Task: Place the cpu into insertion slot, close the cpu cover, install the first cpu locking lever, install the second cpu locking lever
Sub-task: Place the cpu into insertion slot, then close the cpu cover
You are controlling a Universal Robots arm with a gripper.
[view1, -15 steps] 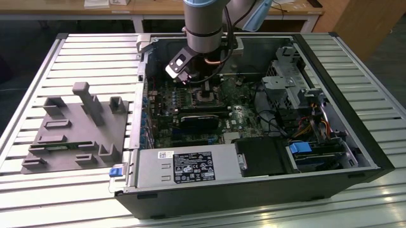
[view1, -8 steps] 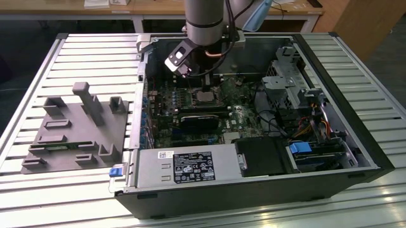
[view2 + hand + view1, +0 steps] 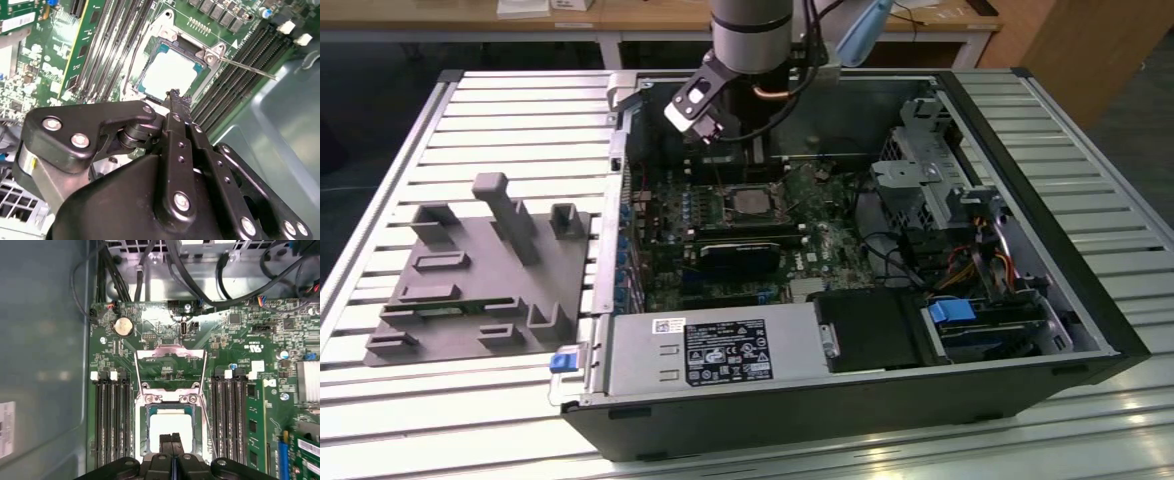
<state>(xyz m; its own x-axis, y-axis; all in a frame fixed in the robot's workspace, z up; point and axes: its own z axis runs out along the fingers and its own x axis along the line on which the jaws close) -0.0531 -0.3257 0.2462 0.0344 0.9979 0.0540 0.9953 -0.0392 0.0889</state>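
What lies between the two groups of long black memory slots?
In the first wrist view, the square socket lies there with the silver chip in it; the shut gripper hangs over its edge.

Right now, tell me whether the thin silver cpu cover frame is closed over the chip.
No: in the first wrist view the thin silver cpu cover is swung back, off the bare silver-grey square cpu.

You see a silver desk (image 3: 507,120) made of long metal strips. A big open computer box (image 3: 827,425) lies flat on it. Just beside the box, on the exterior view's left, a grey plastic holder (image 3: 467,285) sits on the desk too.
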